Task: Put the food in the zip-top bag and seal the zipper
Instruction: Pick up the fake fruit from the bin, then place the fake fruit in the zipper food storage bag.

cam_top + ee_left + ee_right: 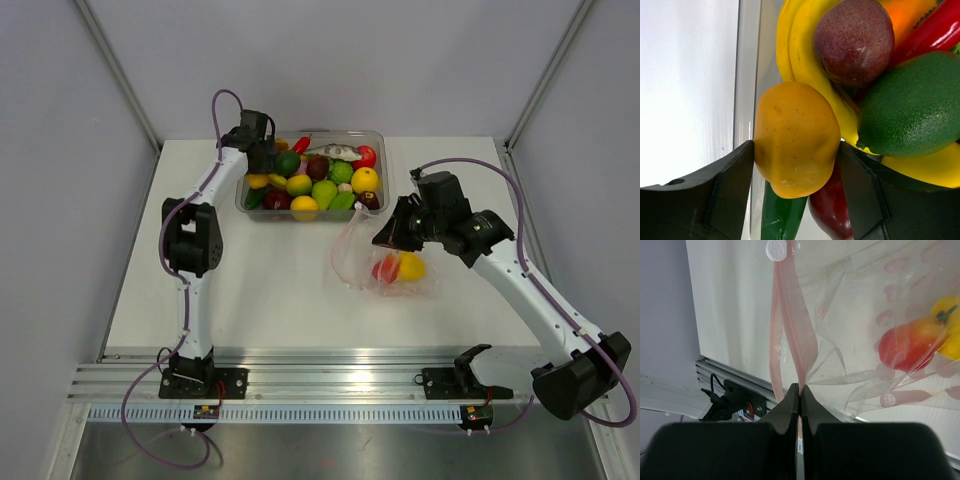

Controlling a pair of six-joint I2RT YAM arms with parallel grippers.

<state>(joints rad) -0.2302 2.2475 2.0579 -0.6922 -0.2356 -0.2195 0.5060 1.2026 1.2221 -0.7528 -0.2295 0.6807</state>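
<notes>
My left gripper [262, 150] is at the far left corner of the clear tub [345, 132]. In the left wrist view it [796, 150] is shut on a yellow-orange fruit [795, 137], with both fingers pressed against its sides. Other food lies around it: a green fruit [912, 105], a purple fruit [855, 37], a yellow banana [805, 45]. The zip-top bag [375, 262] lies right of centre with a red fruit [386, 268] and a yellow one [410, 266] inside. My right gripper [385, 238] [799, 388] is shut on the bag's pink zipper [795, 315], holding the mouth up.
The tub holds several more toy fruits and vegetables, with its wall [747, 75] just left of my left fingers. A green chili [782, 215] and a dark red piece [832, 210] lie under the held fruit. The aluminium rail [330, 380] runs along the near table edge.
</notes>
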